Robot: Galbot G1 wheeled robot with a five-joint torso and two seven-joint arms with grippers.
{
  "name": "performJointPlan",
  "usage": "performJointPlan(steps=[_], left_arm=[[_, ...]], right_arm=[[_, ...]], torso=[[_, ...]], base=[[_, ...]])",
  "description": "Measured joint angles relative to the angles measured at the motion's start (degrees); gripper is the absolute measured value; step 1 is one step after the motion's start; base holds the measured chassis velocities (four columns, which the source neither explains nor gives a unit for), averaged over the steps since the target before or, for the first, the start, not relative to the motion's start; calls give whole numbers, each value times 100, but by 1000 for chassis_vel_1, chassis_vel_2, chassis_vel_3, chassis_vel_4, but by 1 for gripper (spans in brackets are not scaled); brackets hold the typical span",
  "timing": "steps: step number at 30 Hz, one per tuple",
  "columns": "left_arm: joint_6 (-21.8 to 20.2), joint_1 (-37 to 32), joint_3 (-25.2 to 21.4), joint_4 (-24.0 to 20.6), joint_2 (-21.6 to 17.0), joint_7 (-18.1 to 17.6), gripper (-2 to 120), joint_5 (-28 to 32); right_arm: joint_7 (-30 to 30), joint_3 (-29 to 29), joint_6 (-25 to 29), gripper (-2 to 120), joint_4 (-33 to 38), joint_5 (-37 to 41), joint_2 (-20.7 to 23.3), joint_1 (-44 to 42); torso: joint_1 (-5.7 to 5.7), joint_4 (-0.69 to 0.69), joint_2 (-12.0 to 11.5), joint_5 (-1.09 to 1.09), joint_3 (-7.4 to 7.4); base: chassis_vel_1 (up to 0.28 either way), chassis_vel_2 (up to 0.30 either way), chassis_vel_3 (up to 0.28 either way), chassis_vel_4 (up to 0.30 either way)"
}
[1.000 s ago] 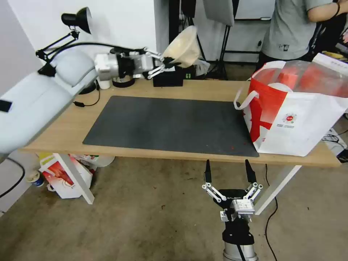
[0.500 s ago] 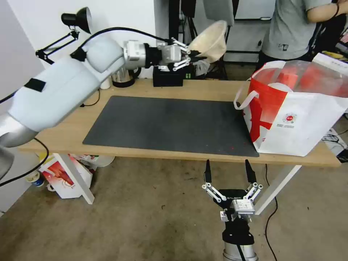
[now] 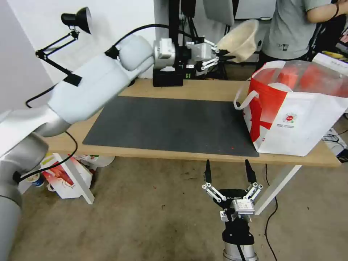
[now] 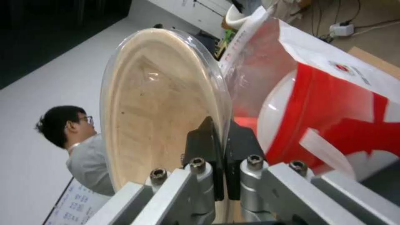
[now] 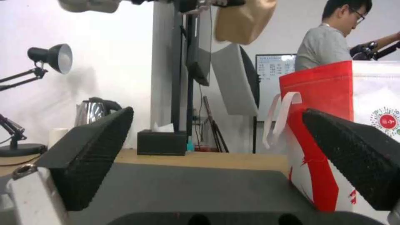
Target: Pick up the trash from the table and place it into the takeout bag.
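Note:
My left gripper [image 3: 222, 55] is shut on the rim of the beige paper-pulp bowl [image 3: 240, 40], holding it tilted in the air above the table's far edge, just left of the takeout bag [image 3: 295, 108]. The left wrist view shows its black fingers [image 4: 208, 147] pinching the bowl [image 4: 154, 103] rim, with the red-and-white bag [image 4: 333, 103] close behind. The bag stands open at the right end of the table [image 3: 203, 90]; a red shape and a white rounded lid [image 3: 284, 87] show inside. My right gripper [image 3: 228, 170] hangs open in front of the table's front edge.
A dark grey mat [image 3: 170, 125] covers the table's middle. A black tissue box [image 3: 167, 77] sits at the back, a black desk lamp [image 3: 74, 21] at the far left. A smaller printed bag [image 3: 63, 174] stands on the floor beside the white table leg [image 3: 74, 177].
My left arm has swung the bowl rightward across the back of the table, from above the tissue box to near the bag's rim. The right arm has not moved.

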State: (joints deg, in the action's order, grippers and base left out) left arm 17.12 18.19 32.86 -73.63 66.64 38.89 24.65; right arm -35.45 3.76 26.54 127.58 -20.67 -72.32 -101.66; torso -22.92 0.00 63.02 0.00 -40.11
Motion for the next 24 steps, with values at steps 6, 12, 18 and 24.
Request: performJointPlan(steps=[6,12,18,24], left_arm=[[21,223,14,295,373,-15,0,-26],[39,304,43,436,545,-16,0,-73],[55,440,79,620,850,-16,0,-95],[77,520,143,767,1057,-17,0,-100]], right_arm=[[0,0,0,100,0,0,0,0],[0,0,0,100,0,0,0,0],[0,0,0,100,0,0,0,0],[0,0,0,100,0,0,0,0]], torso=[[0,-1,0,1,0],[0,0,0,0,0],[0,-1,0,0,0],[0,0,0,1,0]], base=[[0,0,0,0],[0,0,0,0],[0,0,0,0],[0,0,0,0]])
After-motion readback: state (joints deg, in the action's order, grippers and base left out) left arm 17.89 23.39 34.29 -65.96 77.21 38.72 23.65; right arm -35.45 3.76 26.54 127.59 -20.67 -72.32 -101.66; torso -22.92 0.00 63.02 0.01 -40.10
